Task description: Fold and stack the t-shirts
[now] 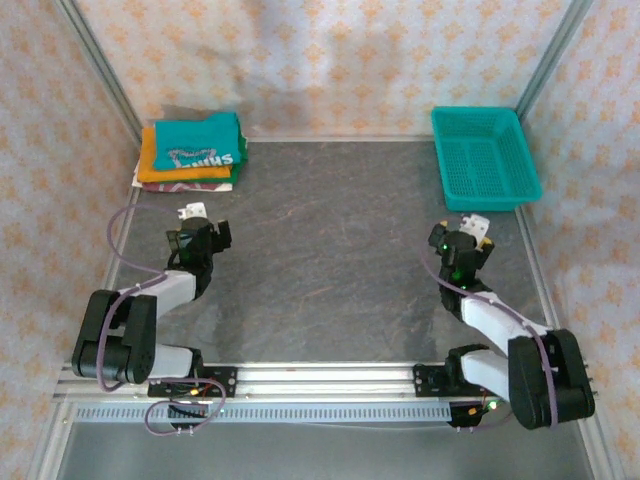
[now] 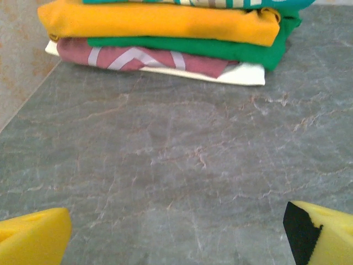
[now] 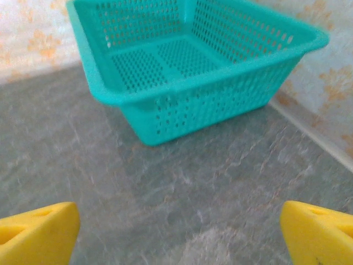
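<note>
Left claw [image 1: 194, 212] spread, t-shirts [image 1: 192, 152] folded, stacked

table [image 1: 330, 270]: grey, stone-look | far left: stacked folded t-shirts [image 1: 192, 152] | far right: teal mesh basket [image 1: 484, 160]

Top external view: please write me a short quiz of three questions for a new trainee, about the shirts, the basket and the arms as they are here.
1. True or false: the teal t-shirt lies on top of the stack.
2. What stands just ahead of the right end effector? A. the mesh basket; B. the stack; C. a loose shirt.
3. Fill in the colour: the shirt directly under the teal t-shirt is ___.

Key
1. True.
2. A.
3. Orange: the orange t-shirt.
</note>
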Controlling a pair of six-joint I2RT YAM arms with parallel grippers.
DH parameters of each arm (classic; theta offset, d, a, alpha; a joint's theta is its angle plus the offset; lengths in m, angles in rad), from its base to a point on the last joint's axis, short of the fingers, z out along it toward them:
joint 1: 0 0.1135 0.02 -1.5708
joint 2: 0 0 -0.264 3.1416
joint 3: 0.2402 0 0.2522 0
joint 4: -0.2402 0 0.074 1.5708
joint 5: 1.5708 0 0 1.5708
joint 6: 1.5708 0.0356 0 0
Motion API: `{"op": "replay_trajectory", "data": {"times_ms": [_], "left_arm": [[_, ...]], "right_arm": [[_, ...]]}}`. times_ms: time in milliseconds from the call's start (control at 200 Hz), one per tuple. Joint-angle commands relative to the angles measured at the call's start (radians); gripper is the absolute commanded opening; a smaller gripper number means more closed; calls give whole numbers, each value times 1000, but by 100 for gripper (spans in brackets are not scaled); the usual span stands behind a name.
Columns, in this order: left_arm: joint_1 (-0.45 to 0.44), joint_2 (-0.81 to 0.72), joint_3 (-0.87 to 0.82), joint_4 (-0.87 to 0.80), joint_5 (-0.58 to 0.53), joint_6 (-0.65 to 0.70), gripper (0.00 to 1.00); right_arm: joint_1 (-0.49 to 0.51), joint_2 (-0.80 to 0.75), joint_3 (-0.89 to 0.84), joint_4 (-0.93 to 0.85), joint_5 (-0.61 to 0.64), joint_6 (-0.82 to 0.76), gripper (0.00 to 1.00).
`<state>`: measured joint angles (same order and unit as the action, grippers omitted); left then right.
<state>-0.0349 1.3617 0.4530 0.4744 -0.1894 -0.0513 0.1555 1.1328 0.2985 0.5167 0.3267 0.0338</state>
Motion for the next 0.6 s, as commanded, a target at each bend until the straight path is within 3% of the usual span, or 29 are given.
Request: {"op": "replay_trajectory", "data": {"times_ms": [0,240,385,525,596], "left_arm": [[13,19,-11,141,64,16,100],[6,9,-136,353,156,63,100],[7,113,-166,517,164,66,100],[4,122,-76,351,188,81,100],[11,132,-25,260,166,63,100]], "right_arm": [[-12,45,-57,234,-74,-51,94],[-21,153,-96,454,-220,-159,94],[-29,303,-154,721,-232,-175,94],[-46,479,-142,886,-224,-159,96],[-49,454,-109,808,-213,-149,97]]}}
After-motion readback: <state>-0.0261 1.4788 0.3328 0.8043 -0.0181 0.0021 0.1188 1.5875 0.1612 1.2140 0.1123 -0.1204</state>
